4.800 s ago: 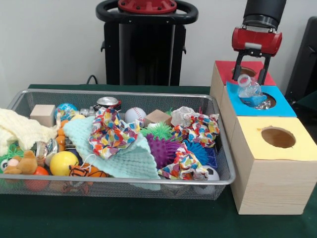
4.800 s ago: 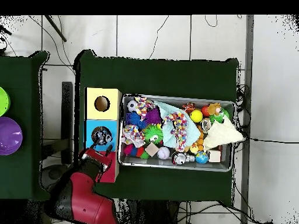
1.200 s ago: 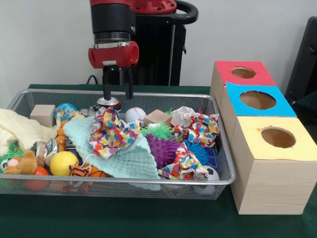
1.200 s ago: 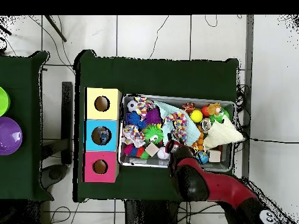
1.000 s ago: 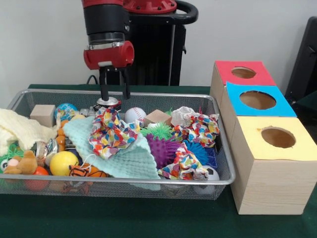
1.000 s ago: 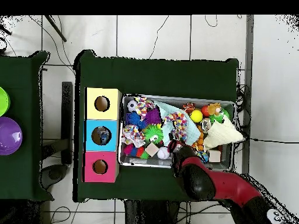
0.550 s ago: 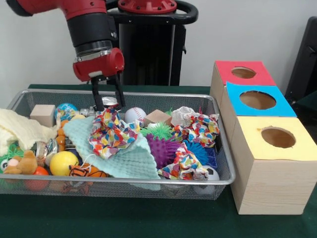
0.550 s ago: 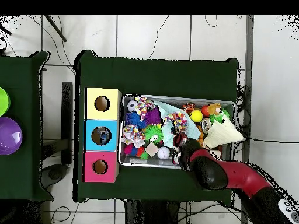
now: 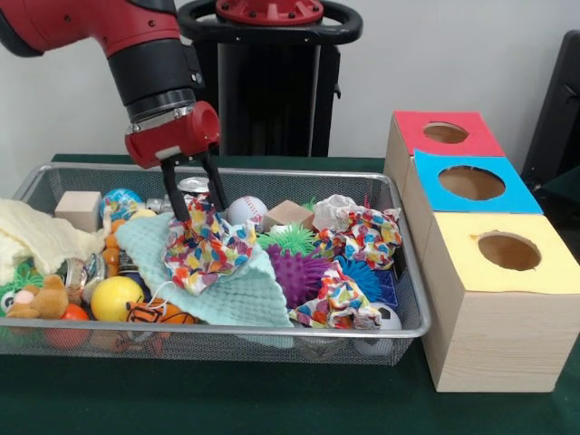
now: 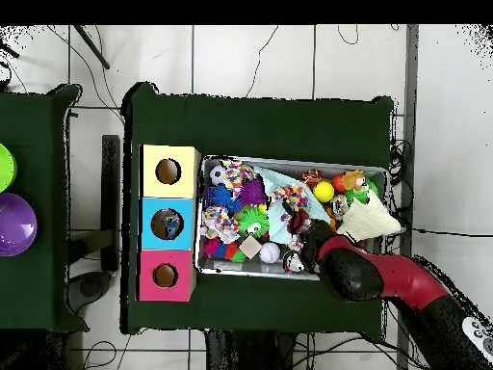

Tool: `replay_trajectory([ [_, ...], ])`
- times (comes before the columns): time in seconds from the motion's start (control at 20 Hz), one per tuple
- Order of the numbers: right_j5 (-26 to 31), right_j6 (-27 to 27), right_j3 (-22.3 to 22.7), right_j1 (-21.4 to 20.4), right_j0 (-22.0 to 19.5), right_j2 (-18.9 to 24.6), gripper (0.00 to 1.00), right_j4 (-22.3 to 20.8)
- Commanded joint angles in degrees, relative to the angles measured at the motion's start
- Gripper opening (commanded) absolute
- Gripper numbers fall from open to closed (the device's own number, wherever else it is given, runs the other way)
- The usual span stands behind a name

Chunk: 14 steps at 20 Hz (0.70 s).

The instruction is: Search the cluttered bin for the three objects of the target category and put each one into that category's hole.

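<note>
Nearest, below the end effector (image 9: 201,213): mint cloth (image 9: 237,294) and orange ball (image 9: 156,314) at the wire bin (image 9: 272,333) front. End effector spread wide, fingers straddling the top of a confetti-print cloth (image 9: 207,246), grasping nothing. Just behind: silver can (image 9: 193,185) and baseball (image 9: 246,209). Off to one side: yellow box (image 9: 507,299), blue box (image 9: 472,184), red box (image 9: 444,134) on the green tabletop (image 9: 272,399).

The red and black arm (image 9: 136,45) comes down at a slant from the top left. Its tool (image 9: 201,210) points down, tilted, with two thin black fingers (image 9: 216,188) spread apart.
</note>
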Motion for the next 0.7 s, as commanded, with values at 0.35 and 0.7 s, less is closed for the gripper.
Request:
replay_trajectory([
  [0.35, 11.9, -19.1, -8.5, 5.6, -7.9, 9.4, 1.0, -6.3],
  [0.7, 18.1, -25.8, -12.0, 9.6, -11.7, 11.3, 1.0, -8.2],
])
